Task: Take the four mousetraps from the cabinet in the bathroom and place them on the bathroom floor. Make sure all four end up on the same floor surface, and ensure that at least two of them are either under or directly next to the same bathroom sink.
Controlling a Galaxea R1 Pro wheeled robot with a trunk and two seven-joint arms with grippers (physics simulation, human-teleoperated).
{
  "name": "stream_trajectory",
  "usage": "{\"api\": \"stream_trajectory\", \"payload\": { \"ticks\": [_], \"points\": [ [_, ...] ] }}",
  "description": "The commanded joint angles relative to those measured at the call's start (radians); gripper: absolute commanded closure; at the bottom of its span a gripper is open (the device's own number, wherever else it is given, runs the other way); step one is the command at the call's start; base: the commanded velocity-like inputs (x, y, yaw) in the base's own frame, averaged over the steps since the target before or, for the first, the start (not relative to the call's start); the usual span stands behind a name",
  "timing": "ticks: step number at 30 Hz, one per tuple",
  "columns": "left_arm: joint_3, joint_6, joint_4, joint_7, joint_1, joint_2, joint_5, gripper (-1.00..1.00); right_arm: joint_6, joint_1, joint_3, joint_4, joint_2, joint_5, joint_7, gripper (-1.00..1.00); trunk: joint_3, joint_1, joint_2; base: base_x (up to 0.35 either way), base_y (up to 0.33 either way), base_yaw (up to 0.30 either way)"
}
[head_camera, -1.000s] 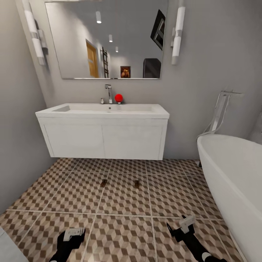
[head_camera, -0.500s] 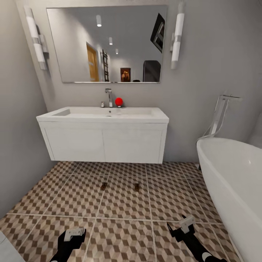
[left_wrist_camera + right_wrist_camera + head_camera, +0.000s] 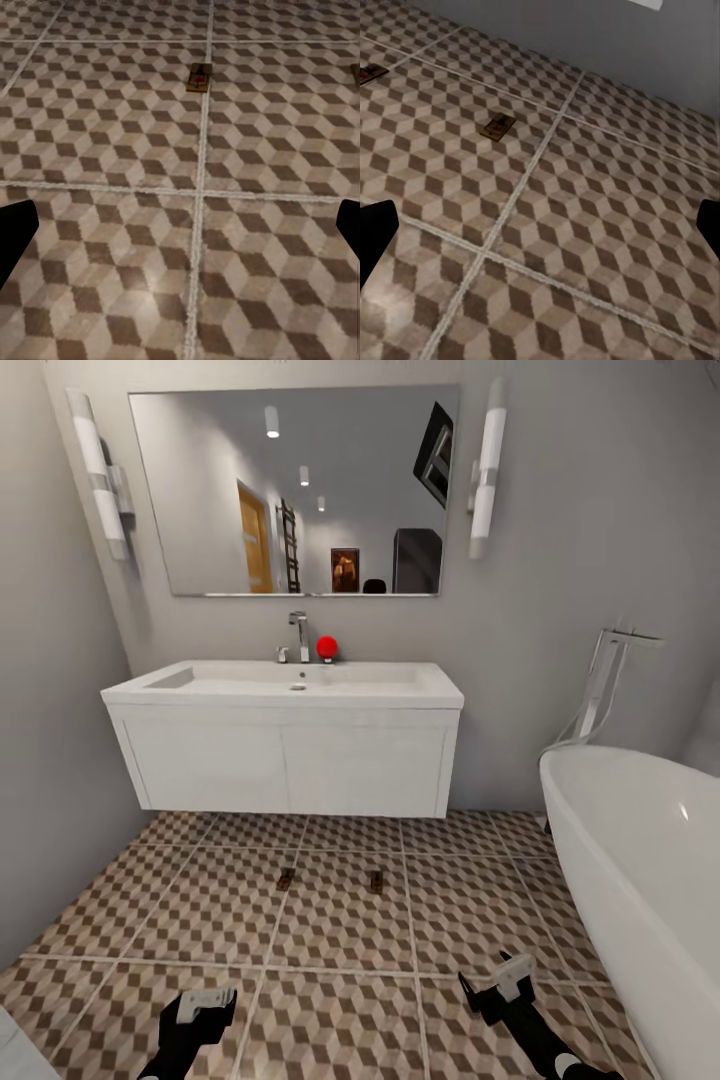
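Camera raised; two mousetraps (image 3: pixel 330 880) lie ahead of both grippers.

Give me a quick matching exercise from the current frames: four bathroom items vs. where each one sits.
Items:
1. mousetraps
2. red ball
3. bathtub
4. mirror

Places:
A. on the wall above the sink
B. on the patterned floor in front of the vanity
C. on the sink top beside the tap
D. at the right of the head view

Pairs: 1-B, 2-C, 3-D, 4-A
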Motion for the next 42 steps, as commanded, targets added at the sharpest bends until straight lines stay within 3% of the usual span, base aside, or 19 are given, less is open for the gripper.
{"api": "stream_trajectory", "payload": {
  "ticks": [1,42],
  "points": [
    [-0.008,-0.006,0.004,-0.003,-0.002,0.000,0.010,-1.00,-0.003,-0.001,-0.006,0.000,0.000,0.004,0.005,-1.00,0.002,-0.004,0.007,0.000,0.000,0.000],
    [-0.008,-0.006,0.004,-0.003,-0.002,-0.007,0.010,-1.00,-0.003,-0.001,-0.006,0.000,0.000,0.004,0.004,-1.00,0.131,-0.161,0.294,0.000,0.000,0.000]
  ]
}}
